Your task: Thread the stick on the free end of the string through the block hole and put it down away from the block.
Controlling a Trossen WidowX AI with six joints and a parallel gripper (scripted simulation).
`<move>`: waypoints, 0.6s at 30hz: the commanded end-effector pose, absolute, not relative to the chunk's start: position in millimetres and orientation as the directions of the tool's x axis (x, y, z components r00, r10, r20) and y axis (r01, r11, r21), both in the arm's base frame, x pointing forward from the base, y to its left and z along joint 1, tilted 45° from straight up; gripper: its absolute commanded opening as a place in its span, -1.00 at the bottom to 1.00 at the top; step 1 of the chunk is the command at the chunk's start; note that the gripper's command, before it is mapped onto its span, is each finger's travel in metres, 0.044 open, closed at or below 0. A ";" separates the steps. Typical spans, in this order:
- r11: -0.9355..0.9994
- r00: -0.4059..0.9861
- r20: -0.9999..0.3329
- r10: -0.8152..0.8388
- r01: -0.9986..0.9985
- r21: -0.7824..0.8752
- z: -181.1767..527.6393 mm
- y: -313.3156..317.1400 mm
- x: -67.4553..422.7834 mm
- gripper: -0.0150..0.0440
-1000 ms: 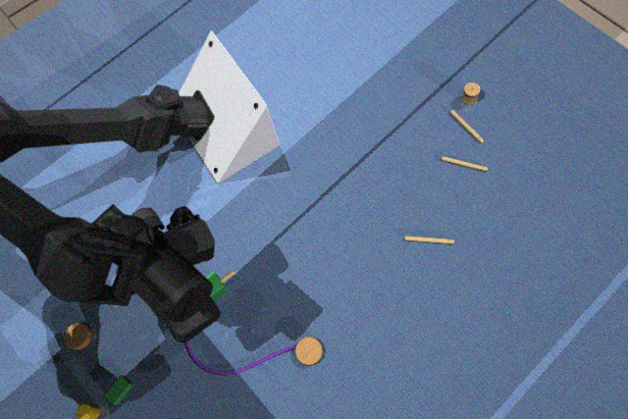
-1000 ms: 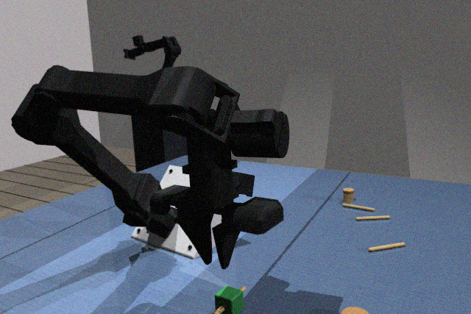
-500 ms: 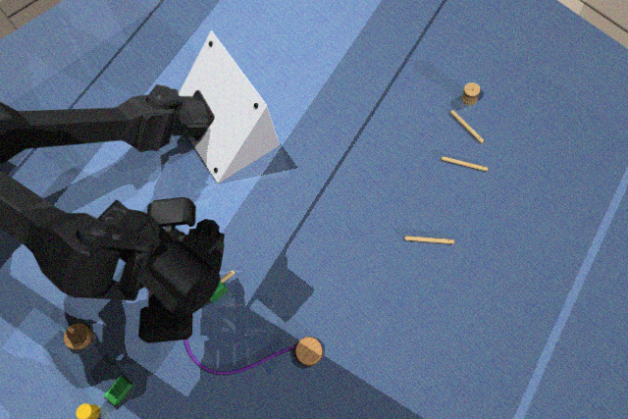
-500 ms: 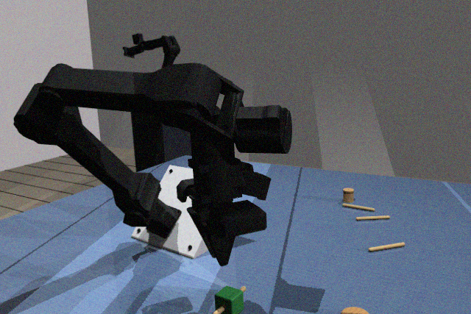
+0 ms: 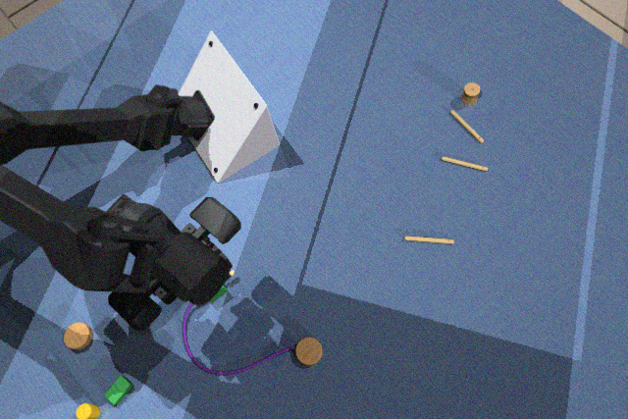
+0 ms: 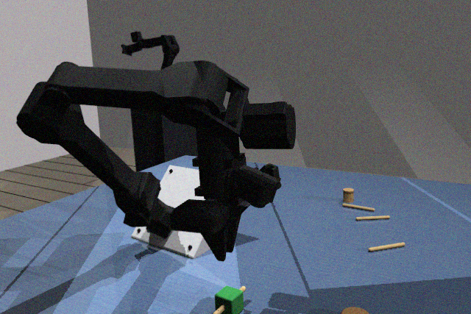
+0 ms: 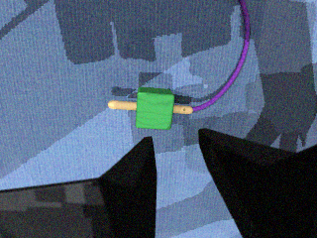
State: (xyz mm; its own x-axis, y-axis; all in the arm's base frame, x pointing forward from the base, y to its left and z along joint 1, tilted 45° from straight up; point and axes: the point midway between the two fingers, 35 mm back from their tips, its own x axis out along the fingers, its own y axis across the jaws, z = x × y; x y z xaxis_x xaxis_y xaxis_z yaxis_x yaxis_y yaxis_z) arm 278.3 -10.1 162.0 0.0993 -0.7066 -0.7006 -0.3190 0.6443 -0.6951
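Observation:
The green block (image 7: 155, 114) (image 6: 229, 299) (image 5: 219, 293) stands on the table with the thin wooden stick (image 7: 121, 105) (image 6: 242, 287) through its hole. One end of the stick sticks out on each side. The purple string (image 7: 233, 74) (image 5: 202, 363) runs from the stick's right end in a curve to the round wooden button (image 5: 308, 350) (image 6: 353, 310). My gripper (image 7: 175, 140) (image 6: 220, 253) hangs above the table, just short of the block. Its fingers stand a little apart with nothing between them. In the top view the arm hides most of the block.
Three loose sticks (image 5: 466, 126) (image 5: 464, 164) (image 5: 429, 239) and a small wooden cylinder (image 5: 471, 91) lie at the far right. A brown cylinder (image 5: 78, 336), a second green block (image 5: 118, 390) and a yellow cylinder (image 5: 86, 410) lie at the lower left. A white wedge (image 5: 228, 105) stands behind the arm.

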 end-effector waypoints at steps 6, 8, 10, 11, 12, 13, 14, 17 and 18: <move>0.572 0.077 -0.711 -0.698 0.657 -0.490 142.4 5.2 275.9 -0.07; 0.524 0.077 -0.711 -0.699 0.732 -0.436 141.2 6.4 275.6 -0.07; 0.470 0.076 -0.711 -0.699 0.798 -0.377 140.0 7.5 275.3 -0.07; 0.441 0.076 -0.711 -0.699 0.829 -0.345 139.5 8.0 275.2 -0.07; 0.411 0.076 -0.711 -0.699 0.856 -0.313 138.9 8.6 275.0 -0.07; 0.379 0.075 -0.710 -0.700 0.882 -0.280 138.0 9.4 274.8 -0.07; 0.347 0.075 -0.710 -0.700 0.905 -0.246 137.5 9.9 274.7 -0.07; 0.244 0.074 -0.710 -0.700 0.960 -0.140 135.9 11.4 274.2 -0.07; 0.208 0.074 -0.710 -0.701 0.973 -0.104 135.4 11.9 274.1 -0.07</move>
State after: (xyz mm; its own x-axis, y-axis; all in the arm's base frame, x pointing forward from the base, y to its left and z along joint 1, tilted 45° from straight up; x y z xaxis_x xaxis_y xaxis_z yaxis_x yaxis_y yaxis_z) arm 275.9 2.0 151.6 0.0963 -0.7031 -0.7045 0.5719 0.6184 -0.5390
